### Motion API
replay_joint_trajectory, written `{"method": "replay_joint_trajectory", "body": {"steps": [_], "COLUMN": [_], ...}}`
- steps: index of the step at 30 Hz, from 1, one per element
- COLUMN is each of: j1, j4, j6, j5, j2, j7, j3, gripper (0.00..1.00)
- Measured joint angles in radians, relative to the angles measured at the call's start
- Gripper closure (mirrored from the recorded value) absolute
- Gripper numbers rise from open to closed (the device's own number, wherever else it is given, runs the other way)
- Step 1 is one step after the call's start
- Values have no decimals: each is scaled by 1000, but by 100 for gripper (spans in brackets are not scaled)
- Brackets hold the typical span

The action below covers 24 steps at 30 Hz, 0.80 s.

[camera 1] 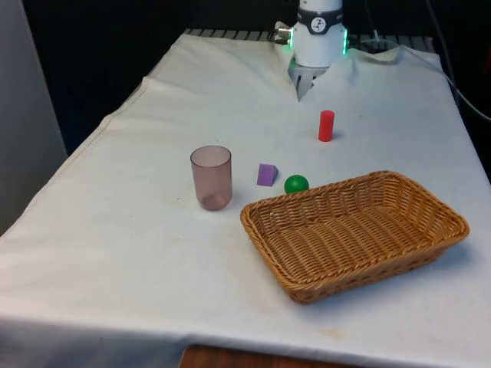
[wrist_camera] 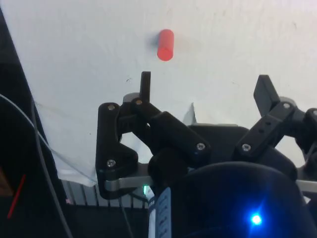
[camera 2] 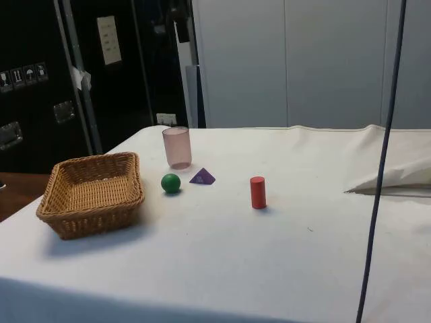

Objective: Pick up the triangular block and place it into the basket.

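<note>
The basket at the lower right of the front view is woven from thin brown strips and looks rough. The cup is see-through pinkish plastic, smooth and a bit shiny. The green ball looks smooth and glossy. The table is covered with a soft white cloth that wrinkles. The tool is matt black plastic.

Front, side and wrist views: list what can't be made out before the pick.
- Gripper: fingers apart in the wrist view; the front view's top edge cuts the arm off.
- Purple triangular block: far side hidden in the front view.
- Basket floor: near wall partly hides it in the side view.
</note>
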<state>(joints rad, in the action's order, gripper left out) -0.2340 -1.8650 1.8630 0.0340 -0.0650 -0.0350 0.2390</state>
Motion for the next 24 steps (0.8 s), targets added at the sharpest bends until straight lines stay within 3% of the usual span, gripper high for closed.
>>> {"method": "replay_joint_trajectory", "body": {"steps": [9,18,24], "j1": [0,0,0], "j4": [-71,-133,-210], "j6": [116,182,250], "j5": [0,0,-7], "j2": [-9,-4,14], "j7": [-13,-21,-21], "j3": [1,4,4], "gripper": [0,0,0]}}
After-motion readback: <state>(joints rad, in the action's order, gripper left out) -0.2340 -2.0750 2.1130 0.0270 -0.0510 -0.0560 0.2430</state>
